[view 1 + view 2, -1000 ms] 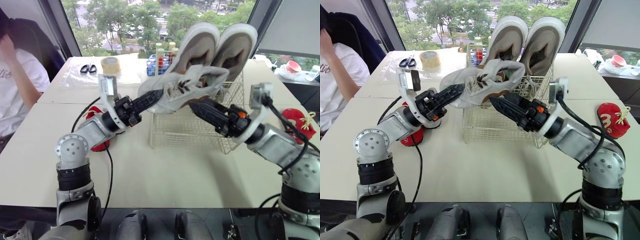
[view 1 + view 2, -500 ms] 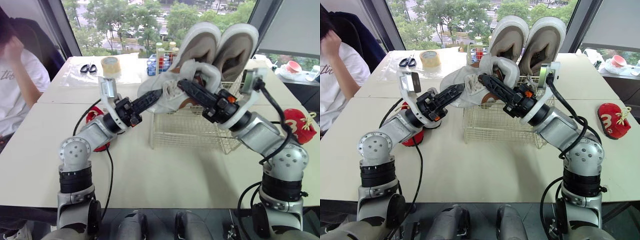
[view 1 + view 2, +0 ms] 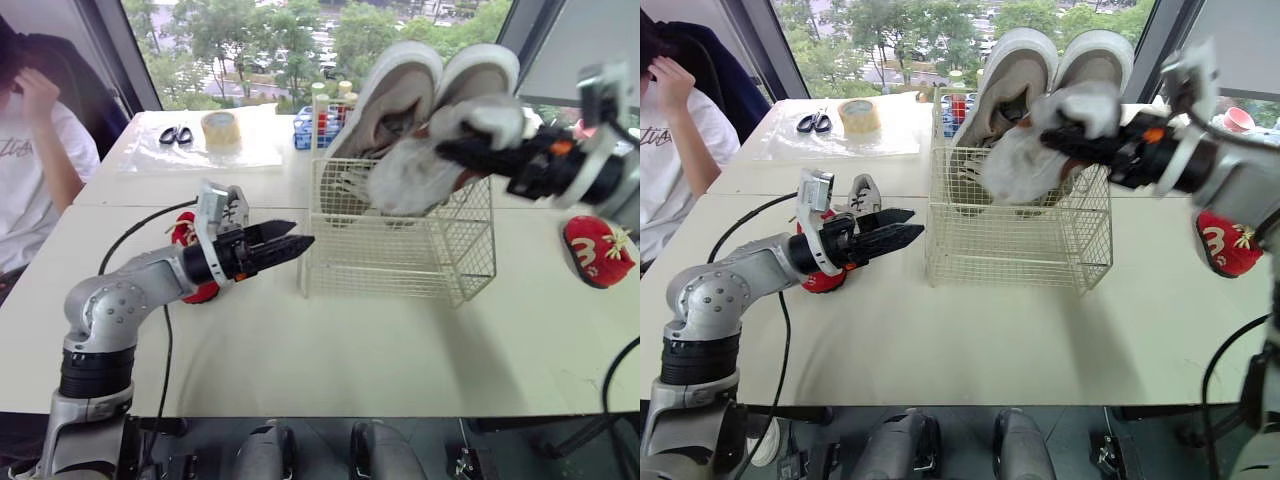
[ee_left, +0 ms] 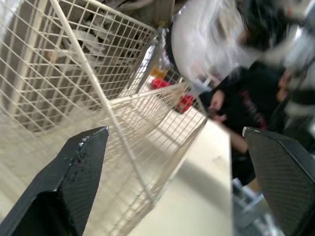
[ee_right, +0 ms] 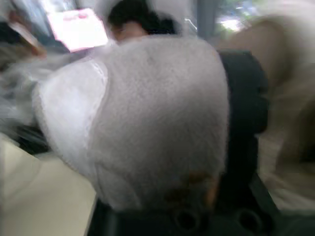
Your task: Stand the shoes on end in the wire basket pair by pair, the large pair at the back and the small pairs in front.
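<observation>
L tool (image 3: pixel 300 234), fingers apart & empty, hovers over tabletop (image 3: pixel 300 340) just beside the stiff white wire basket (image 3: pixel 400 262). R tool (image 3: pixel 445 152) is clamped on a small grey-white sneaker (image 3: pixel 405 180) above basket's front; large beige pair (image 3: pixel 405 85) stands on end behind. Prob. light, w/ a soft fuzzy upper that buckles, so best held by firm sole/heel.

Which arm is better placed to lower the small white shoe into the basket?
Right: the right pincer holds the small white shoe above the wire basket; the left pincer is open, empty, outside it.
</observation>
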